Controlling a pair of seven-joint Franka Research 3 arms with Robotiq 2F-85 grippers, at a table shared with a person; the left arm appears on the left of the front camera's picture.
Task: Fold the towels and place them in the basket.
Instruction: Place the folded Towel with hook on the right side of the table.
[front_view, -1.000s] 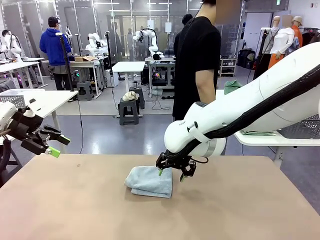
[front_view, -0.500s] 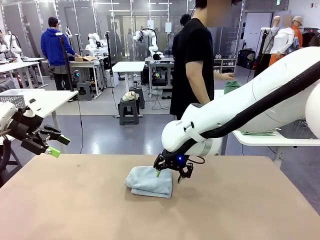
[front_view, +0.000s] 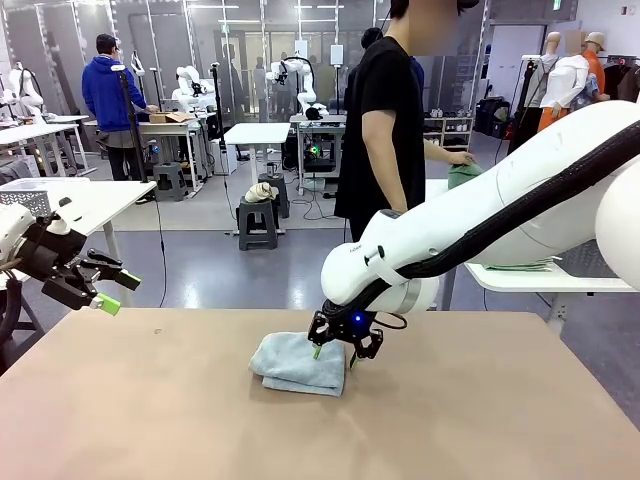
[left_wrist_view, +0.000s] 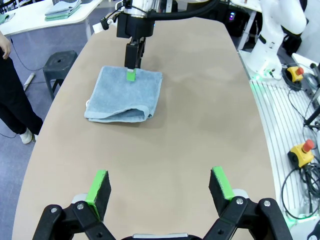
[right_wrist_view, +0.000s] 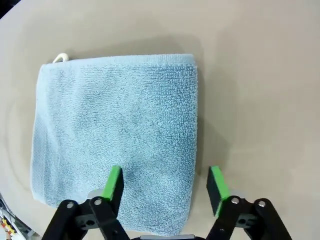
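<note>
"As the front view looks across the tan tabletop (front_view: 480, 420), where does the folded pale blue-grey terry towel (front_view: 295, 362) lie?"

"Flat near the middle, a little toward 9 o'clock. In the right wrist view its white corner loop (right_wrist_view: 60, 57) sits at 10 o'clock."

"And the black right gripper with green pads (front_view: 333, 353)?"

"Low at the towel's 3 o'clock edge. Its fingers are apart and straddle that edge, one pad over the terry, the other over bare table. Nothing is clenched."

"The left gripper (left_wrist_view: 160, 187)?"

"Fingers spread wide, grasping nothing. It is raised at 9 o'clock, well apart from the towel."
</note>
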